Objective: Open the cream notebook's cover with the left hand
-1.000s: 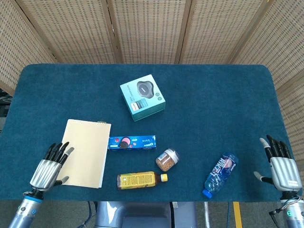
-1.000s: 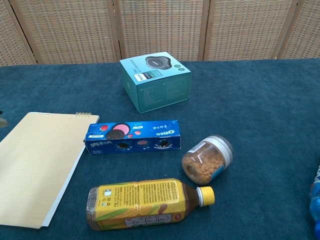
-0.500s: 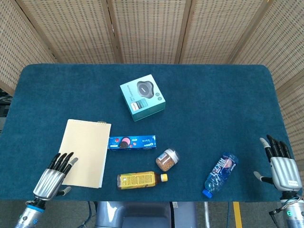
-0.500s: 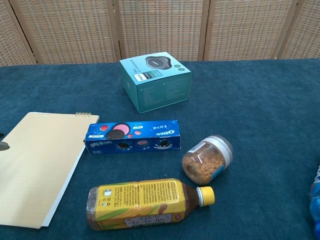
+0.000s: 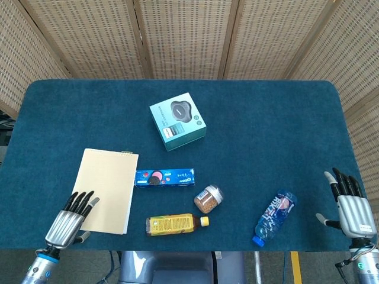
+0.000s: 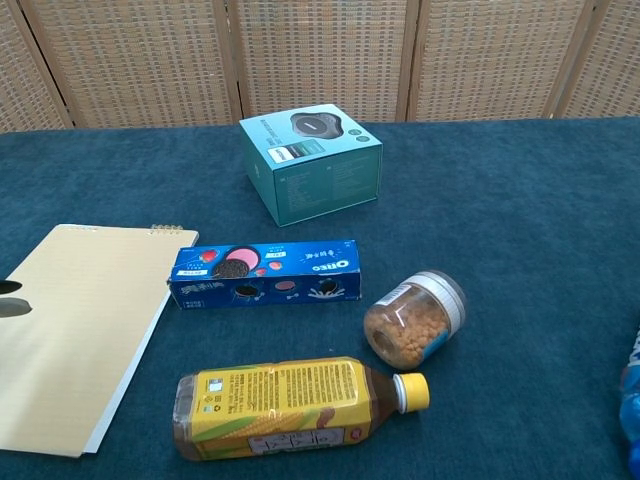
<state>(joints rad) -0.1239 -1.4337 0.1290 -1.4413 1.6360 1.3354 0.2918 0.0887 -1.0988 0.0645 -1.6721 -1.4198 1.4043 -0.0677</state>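
The cream notebook (image 5: 107, 189) lies closed and flat on the blue table, spiral binding along its far edge; it also shows at the left of the chest view as the notebook (image 6: 80, 330). My left hand (image 5: 69, 222) sits at the notebook's near left corner, fingers extended and apart, their tips over the cover's edge. In the chest view only dark fingertips (image 6: 12, 300) peek in at the left border. My right hand (image 5: 350, 208) stays open at the table's near right corner, holding nothing.
A blue cookie box (image 5: 164, 177) lies just right of the notebook. A yellow drink bottle (image 5: 175, 224), a small jar (image 5: 208, 199) and a water bottle (image 5: 275, 216) lie along the front. A teal box (image 5: 177, 120) stands further back.
My left hand has drawn back toward the table's near edge and slightly right, from the notebook's left side to its near left corner. The notebook and right hand have not moved.
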